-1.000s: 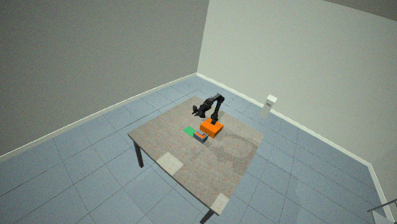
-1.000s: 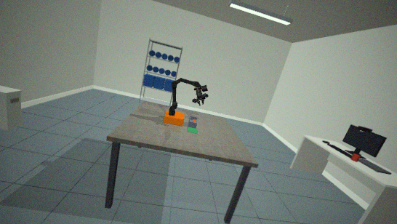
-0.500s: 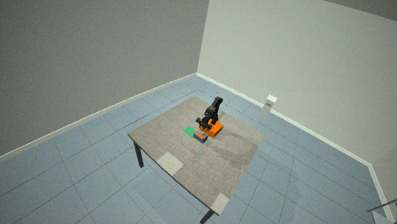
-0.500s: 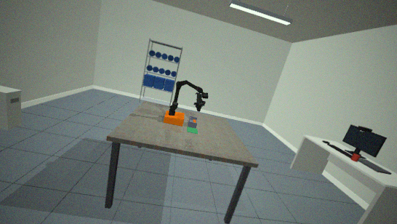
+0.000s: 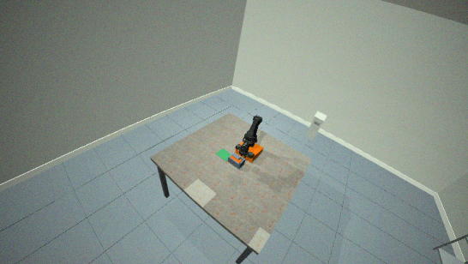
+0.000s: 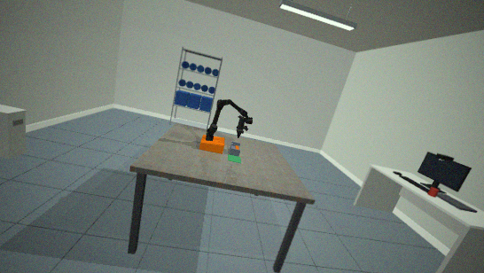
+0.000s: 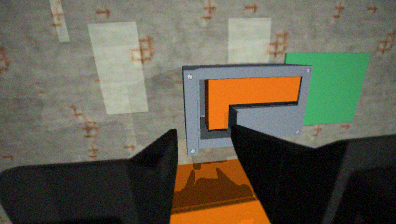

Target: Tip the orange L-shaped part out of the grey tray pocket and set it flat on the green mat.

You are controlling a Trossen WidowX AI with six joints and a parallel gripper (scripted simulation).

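Observation:
The orange L-shaped part [image 5: 236, 159] [image 7: 252, 91] lies in the pocket of the grey tray [image 5: 237, 165] [image 6: 234, 152] [image 7: 191, 110]. In the wrist view its long bar runs along the tray's far side and its short leg is at the left, with dark recess showing left of and below that leg. The green mat [image 5: 222, 154] [image 6: 235, 159] [image 7: 332, 87] lies right beside the tray. My gripper [image 6: 238, 136] [image 7: 204, 133] points down above the tray, partly open and empty. In the wrist view the right fingertip overlaps the tray's near edge, close to the short leg's end.
The arm's orange base block [image 5: 255, 151] [image 6: 212, 144] [image 7: 220, 210] stands close to the tray, on the side opposite the far wall of the pocket in the wrist view. Pale flat patches [image 5: 200, 192] [image 7: 120, 70] mark the table top [image 5: 180, 150].

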